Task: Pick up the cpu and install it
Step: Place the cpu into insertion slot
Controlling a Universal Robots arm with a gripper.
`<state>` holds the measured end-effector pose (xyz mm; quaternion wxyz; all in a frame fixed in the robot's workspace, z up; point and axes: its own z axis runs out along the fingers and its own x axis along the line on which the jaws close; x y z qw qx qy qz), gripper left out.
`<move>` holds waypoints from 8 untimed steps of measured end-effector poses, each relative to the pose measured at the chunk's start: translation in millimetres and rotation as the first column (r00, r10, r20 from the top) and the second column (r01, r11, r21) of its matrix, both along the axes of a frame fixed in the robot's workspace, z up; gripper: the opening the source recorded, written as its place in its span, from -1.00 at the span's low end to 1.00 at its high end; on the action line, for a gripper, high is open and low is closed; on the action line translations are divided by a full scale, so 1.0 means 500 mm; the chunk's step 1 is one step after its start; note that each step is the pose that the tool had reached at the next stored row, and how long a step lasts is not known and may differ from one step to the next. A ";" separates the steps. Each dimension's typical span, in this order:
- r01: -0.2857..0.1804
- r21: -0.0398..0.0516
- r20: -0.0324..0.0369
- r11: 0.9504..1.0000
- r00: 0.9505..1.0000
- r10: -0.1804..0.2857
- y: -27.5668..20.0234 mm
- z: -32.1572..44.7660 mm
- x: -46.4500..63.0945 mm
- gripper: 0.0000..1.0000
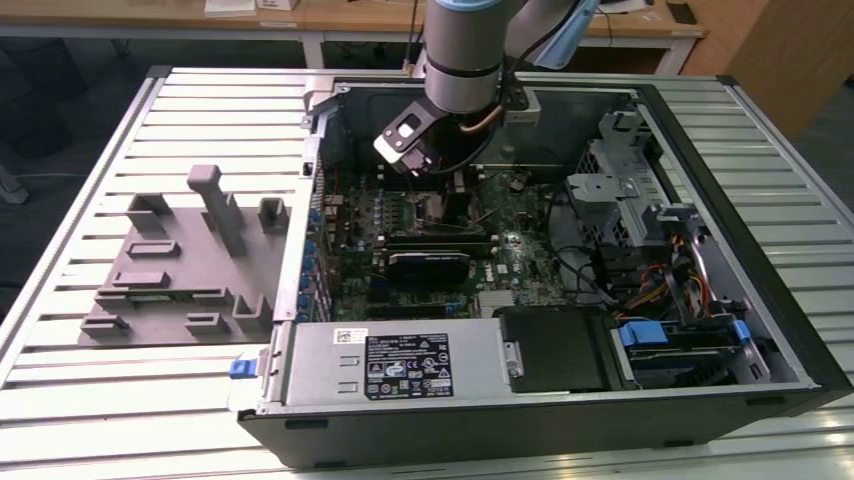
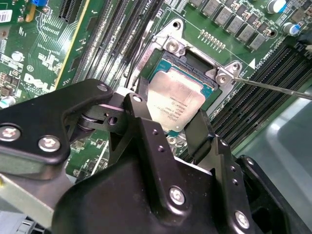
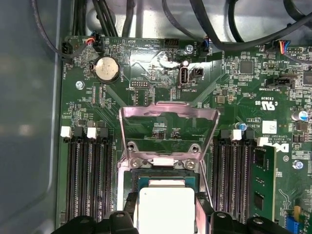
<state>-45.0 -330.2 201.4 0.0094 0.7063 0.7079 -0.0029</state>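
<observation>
Two fingers (image 2: pixel 146 130) of the gripper (image 2: pixel 170 117) clamp the cpu (image 2: pixel 176 97) by opposite edges; silvery-grey square top, paler rim, faint print, just over the open socket (image 2: pixel 193 62)

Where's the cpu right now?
In both wrist views, the cpu is held by the gripper over the open socket on the motherboard.

A table (image 1: pixel 80 390) of pale, ribbed metal slats carries two things. An open, dark computer case (image 1: pixel 534 445) lies on its side toward the exterior view's right. A grey moulded fixture block (image 1: pixel 160 275) sits flat just beside it, on the left.
</observation>
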 end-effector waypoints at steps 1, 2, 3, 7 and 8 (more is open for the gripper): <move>0.000 0.000 0.000 1.000 1.000 0.000 0.0001 -0.001 0.000 0.08; 0.000 0.000 0.000 1.000 1.000 0.000 0.0003 -0.002 0.000 0.08; 0.000 0.000 0.000 1.000 1.000 0.000 0.0004 -0.003 -0.001 0.08; 0.000 0.000 0.000 1.000 1.000 0.000 0.0005 -0.008 -0.001 0.08; 0.000 0.000 0.000 1.000 1.000 0.000 0.0005 -0.009 -0.001 0.08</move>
